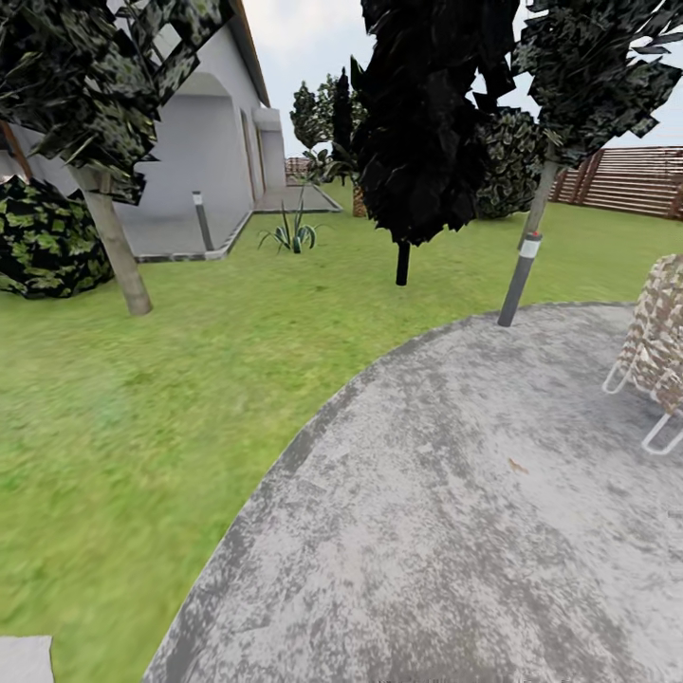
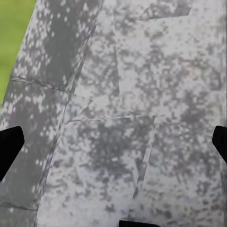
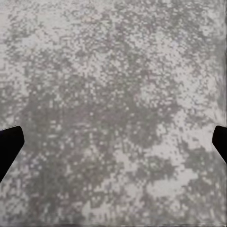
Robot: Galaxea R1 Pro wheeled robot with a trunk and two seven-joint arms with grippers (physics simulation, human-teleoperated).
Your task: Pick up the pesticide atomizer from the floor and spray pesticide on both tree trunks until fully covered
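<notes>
— What does the garden look like from the head view?

— A wide green lawn (image 1: pixel 142 427) curves round a mottled grey stone patio (image 1: pixel 455 531). At the left, beside the white house (image 1: pixel 204 142), stands a tall tree with a pale, smooth, slightly leaning trunk (image 1: pixel 116 249) and a dark blocky-leaved crown. A second slim pale trunk (image 1: pixel 541 201) rises behind a dark grey bollard light with a white band (image 1: pixel 520 277) at the patio's far edge. Between them is a near-black narrow conifer (image 1: pixel 417 123). A brown horizontal-slat wooden fence (image 1: pixel 631 180) closes the right background, and a woven chair on a white frame (image 1: pixel 659 351) sits at the patio's right edge.

— And the tools?

— The left tool (image 2: pixel 113 146) hangs over grey paving with a strip of lawn just beside it, its black fingertips (image 2: pixel 9 146) spread wide. The right tool (image 3: pixel 113 146) is likewise spread, its dark fingertips (image 3: pixel 9 146) at the picture's edges over bare mottled stone, holding nothing.
</notes>
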